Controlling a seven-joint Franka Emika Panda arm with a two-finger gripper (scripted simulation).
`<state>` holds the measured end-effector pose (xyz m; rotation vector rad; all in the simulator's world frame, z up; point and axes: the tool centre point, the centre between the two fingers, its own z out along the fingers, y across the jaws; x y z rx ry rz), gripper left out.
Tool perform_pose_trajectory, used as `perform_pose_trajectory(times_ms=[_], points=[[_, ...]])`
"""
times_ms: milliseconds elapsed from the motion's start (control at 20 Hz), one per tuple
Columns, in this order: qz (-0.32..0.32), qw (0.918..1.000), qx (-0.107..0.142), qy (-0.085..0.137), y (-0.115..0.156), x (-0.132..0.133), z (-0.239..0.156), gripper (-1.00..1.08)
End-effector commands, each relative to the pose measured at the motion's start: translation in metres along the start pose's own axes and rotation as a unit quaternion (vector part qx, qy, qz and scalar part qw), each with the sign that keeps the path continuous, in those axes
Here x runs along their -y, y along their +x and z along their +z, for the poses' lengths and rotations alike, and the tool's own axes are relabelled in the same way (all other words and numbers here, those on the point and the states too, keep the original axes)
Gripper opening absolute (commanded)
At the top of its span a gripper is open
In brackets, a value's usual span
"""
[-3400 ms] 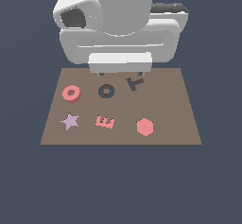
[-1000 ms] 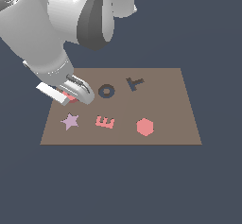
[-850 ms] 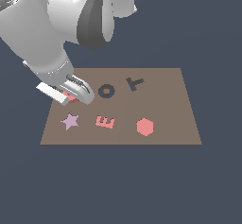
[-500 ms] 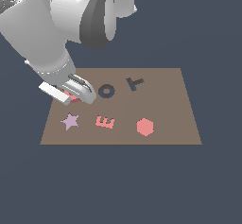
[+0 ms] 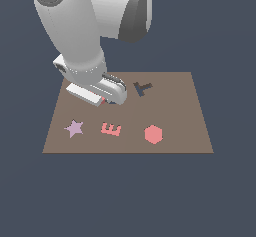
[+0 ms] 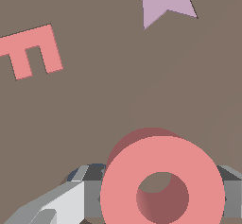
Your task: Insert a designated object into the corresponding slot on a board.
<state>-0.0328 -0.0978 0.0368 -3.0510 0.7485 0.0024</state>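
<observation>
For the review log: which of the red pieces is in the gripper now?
The salmon-red ring, with a round hole, sits between the gripper fingers. The red letter E and solid red hexagon lie untouched on the board.

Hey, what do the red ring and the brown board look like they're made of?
Ring: looks like matte plastic or painted wood, flat salmon-red with soft shading and no gloss. Board: an even dull brown with no grain or shine, perhaps painted wood or fibreboard. Both are simulator renders, so the material stays open.

Simulated scene: flat brown board [image 5: 190, 131] on featureless blue-grey void.
</observation>
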Motion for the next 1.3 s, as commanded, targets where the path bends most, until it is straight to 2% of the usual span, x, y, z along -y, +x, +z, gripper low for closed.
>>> perform_pose_trajectory(times_ms=[0,250,750,800,1250], points=[[-0.008,1.0,0.0,0.0,-0.013,0.016,-0.002,-1.0],[-0.017,0.9999,0.0,0.0,-0.026,0.034,-0.004,-1.0],[-0.018,0.9998,0.0,0.0,-0.027,0.036,0.006,-1.0],[-0.018,0.9998,0.0,0.0,-0.027,0.036,0.006,1.0],[-0.018,0.9998,0.0,0.0,-0.027,0.036,0.006,1.0]])
